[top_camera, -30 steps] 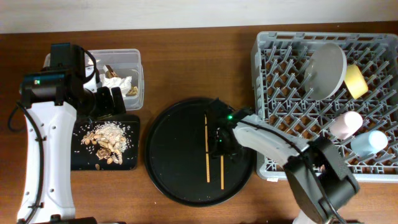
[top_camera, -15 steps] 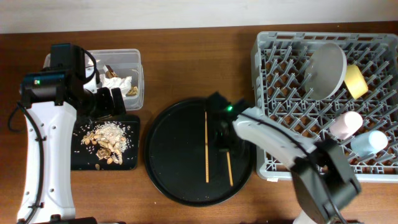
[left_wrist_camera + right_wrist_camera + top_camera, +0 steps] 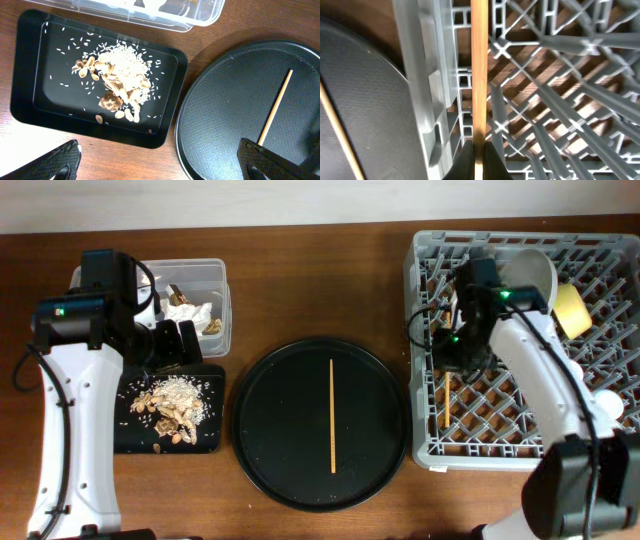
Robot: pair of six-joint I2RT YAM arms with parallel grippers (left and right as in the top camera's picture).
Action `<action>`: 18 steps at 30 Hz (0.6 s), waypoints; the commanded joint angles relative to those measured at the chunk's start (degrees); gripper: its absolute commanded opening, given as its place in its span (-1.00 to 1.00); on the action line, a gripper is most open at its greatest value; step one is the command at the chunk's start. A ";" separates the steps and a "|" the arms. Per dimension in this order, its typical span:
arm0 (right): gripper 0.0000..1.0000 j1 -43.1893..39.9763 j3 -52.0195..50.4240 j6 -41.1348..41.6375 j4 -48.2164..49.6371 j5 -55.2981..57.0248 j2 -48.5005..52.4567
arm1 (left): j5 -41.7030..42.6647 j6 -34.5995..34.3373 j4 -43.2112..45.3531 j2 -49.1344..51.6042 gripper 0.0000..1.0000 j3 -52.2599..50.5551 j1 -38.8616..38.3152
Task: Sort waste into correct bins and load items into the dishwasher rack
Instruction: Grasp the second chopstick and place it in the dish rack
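My right gripper [image 3: 452, 352] [image 3: 479, 161] is shut on one wooden chopstick [image 3: 479, 75] and holds it over the left side of the grey dishwasher rack [image 3: 520, 420]; the stick's lower end [image 3: 446, 406] shows among the pegs. The other chopstick [image 3: 332, 415] lies on the round black tray [image 3: 270, 410]. In the rack stand the grey plate [image 3: 530, 280] and the yellow bowl [image 3: 572, 310]. The clear tub [image 3: 190, 280] holds the white tissue [image 3: 190, 311]. Food bits [image 3: 175, 405] [image 3: 120, 85] lie in the shallow black tray [image 3: 30, 100]. My left gripper [image 3: 162, 167] is open, above the table beside that tray.
The right arm [image 3: 545, 380] reaches across the rack and covers part of its right side, where a pale cup [image 3: 608, 404] peeks out. In the left wrist view the round tray's rim [image 3: 182, 125] lies close to the shallow black tray.
My right gripper shut on one chopstick on the round tray, lifted it and carried it right, over the rack. The left arm stayed still.
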 commanded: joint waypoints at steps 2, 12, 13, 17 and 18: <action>-0.59 0.22 -0.44 -1.57 1.11 -1.14 1.60 | 0.63 -0.52 0.15 -0.46 0.98 0.46 0.11; -0.08 12.52 10.49 1.77 -1.70 -7.61 -1.29 | 0.63 -0.52 0.17 -0.46 0.98 0.46 0.11; -0.05 15.85 9.42 3.76 -0.33 -7.61 -0.28 | 0.63 -0.52 0.15 -0.46 0.98 0.46 0.11; 0.01 26.23 3.96 10.01 4.94 -7.61 5.20 | 0.63 -0.52 0.15 -0.46 0.98 0.46 0.11; 0.07 28.94 2.91 10.40 6.25 -7.56 7.39 | 0.61 -0.52 0.15 -0.46 0.98 0.46 0.09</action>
